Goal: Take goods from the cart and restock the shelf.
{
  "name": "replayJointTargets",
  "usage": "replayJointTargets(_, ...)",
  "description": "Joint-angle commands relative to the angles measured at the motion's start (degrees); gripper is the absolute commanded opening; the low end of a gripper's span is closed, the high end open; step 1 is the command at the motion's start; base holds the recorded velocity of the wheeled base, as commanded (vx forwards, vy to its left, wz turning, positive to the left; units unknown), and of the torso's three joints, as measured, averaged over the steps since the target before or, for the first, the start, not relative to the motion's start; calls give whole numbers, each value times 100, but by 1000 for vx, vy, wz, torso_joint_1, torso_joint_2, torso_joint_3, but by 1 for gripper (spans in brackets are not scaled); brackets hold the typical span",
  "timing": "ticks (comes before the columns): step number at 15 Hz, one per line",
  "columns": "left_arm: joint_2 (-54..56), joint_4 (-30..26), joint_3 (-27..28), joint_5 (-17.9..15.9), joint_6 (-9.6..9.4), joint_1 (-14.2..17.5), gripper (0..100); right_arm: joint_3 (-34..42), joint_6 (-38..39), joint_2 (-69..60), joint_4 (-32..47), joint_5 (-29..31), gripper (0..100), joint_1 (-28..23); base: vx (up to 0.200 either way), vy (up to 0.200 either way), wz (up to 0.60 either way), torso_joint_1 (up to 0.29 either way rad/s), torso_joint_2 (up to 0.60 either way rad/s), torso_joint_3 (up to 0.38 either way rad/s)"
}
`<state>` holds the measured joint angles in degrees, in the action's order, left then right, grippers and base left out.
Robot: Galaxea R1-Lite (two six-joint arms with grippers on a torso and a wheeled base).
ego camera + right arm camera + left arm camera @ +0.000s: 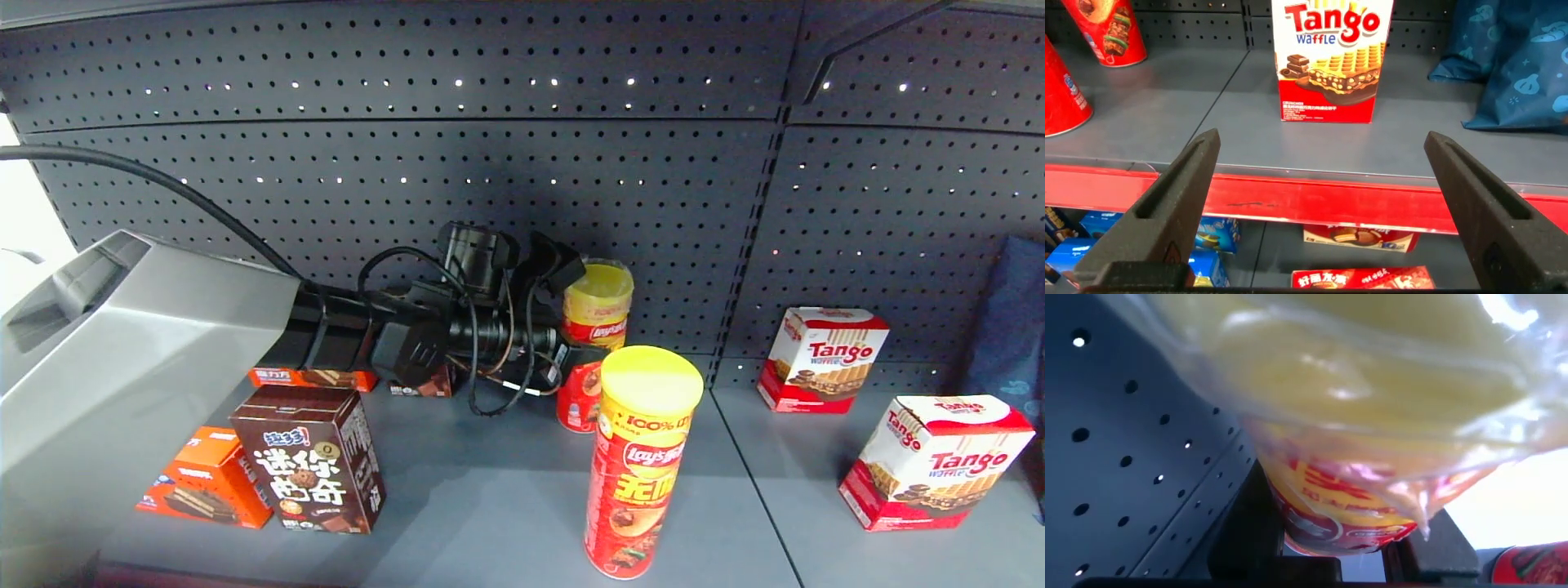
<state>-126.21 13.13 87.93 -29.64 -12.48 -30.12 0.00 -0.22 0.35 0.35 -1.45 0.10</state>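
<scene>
My left hand (575,314) is closed on a yellow-lidded chip can (600,294), one finger on either side. It holds the can upright at the rear of the shelf (490,498), close to the perforated back panel (408,180). A second chip can (645,461) stands just in front, between the held one and the shelf's front edge. An orange box (314,378) lies under the arm. Further forward a brown biscuit box (314,457) stands beside another orange box (204,478). A rear waffle box (820,355), a front waffle box (939,461) and a blue bag (1008,327) sit well off to the right. My right hand (1323,212) is spread wide and empty, out in front of the shelf's edge
</scene>
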Motion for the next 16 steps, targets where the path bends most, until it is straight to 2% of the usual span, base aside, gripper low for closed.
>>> replayJointTargets(1, -27, -3, 5, 2, 0, 6, 0, 0, -4, 9, 0, -4, 100, -1, 0, 0, 0, 0, 0, 0)
replayJointTargets(2, -27, -12, 5, 10, 0, 6, 0, 0, -4, 9, 0, -4, 100, -1, 0, 0, 0, 0, 0, 0)
replayJointTargets(3, -27, -12, -4, 10, -26, 6, 100, 0, -4, 9, 0, 4, 100, -1, 0, 0, 0, 0, 0, 0)
replayJointTargets(9, 167, 14, -145, 10, -44, 59, 100, 0, -4, 9, 0, -4, 100, -1, 0, 0, 0, 0, 0, 0)
replayJointTargets(16, 1380, 23, -1375, 37, -26, 138, 100, 0, -4, 9, 0, -4, 100, -1, 0, 0, 0, 0, 0, 0)
